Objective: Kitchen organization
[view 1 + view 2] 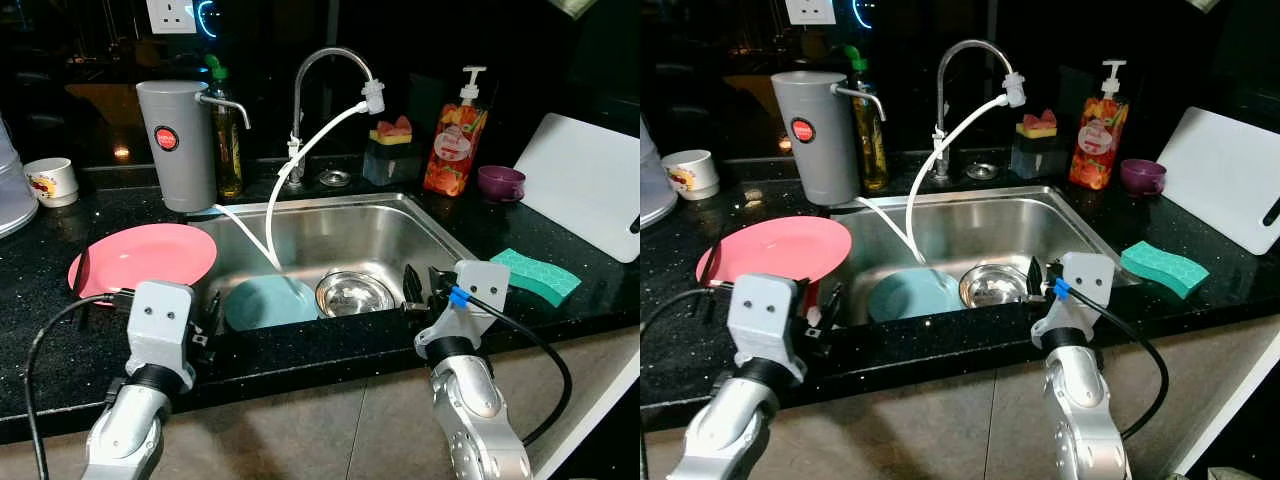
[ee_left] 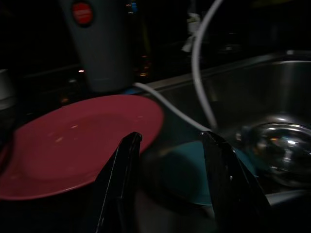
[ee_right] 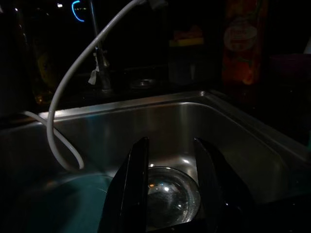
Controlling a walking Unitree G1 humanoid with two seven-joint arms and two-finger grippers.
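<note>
My left hand hovers at the near left corner of the sink, its fingers apart and empty. My right hand hangs over the sink's near right edge, fingers also spread with nothing between them.

Inside the sink, at its near side, a teal plate lies flat on the left and a steel bowl sits just beside it on the right. A white hose curves from the tap down to the teal plate.

On the black worktop, a pink plate lies left of the sink, its rim reaching the sink's edge. A green sponge rests right of the sink, with a white cutting board beyond it.

Behind the sink's left corner stands a grey water filter with an oil bottle beside it. Behind the right corner are a sponge holder, a soap dispenser and a purple cup. A white mug sits far left of the sink.
</note>
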